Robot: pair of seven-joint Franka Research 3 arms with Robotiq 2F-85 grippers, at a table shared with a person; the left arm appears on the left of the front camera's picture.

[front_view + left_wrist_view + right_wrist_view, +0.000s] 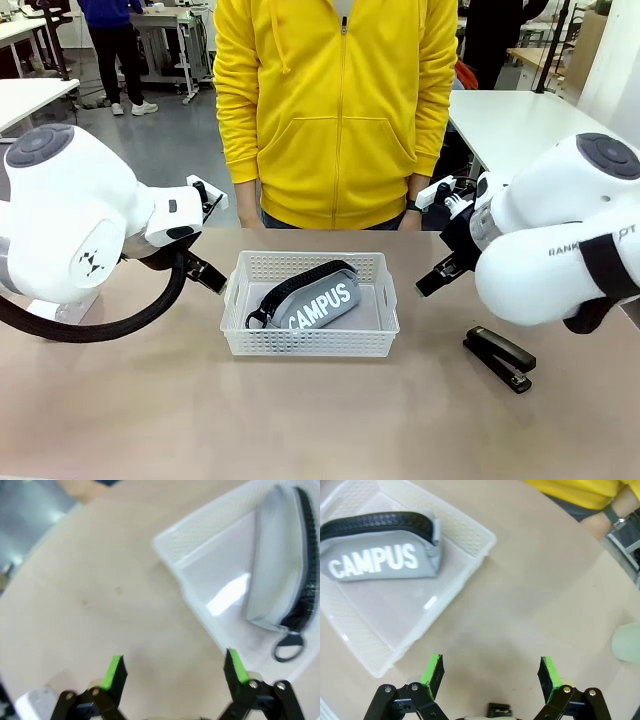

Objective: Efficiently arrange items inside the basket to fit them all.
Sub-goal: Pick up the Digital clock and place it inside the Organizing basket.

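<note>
The white perforated basket (310, 342) sits mid-table with the grey "CAMPUS" pouch (318, 302) lying slanted inside it. A black stapler (499, 358) lies on the table to the basket's right. My left gripper (207, 272) hangs just left of the basket, and the left wrist view shows it open (175, 670) over bare table beside the basket corner (172, 540) and the pouch (277, 565). My right gripper (437, 276) hovers just right of the basket, open (491, 672) and holding nothing. Basket (470, 530) and pouch (380, 555) lie ahead of it, a pale green cup (627, 641) at the picture's right edge.
A person in a yellow hoodie (335, 110) stands at the far side, a wrist with a watch (612, 514) near the table edge. A white object (34, 703) shows partly beside my left fingers. Bare table (300, 420) lies in front of the basket.
</note>
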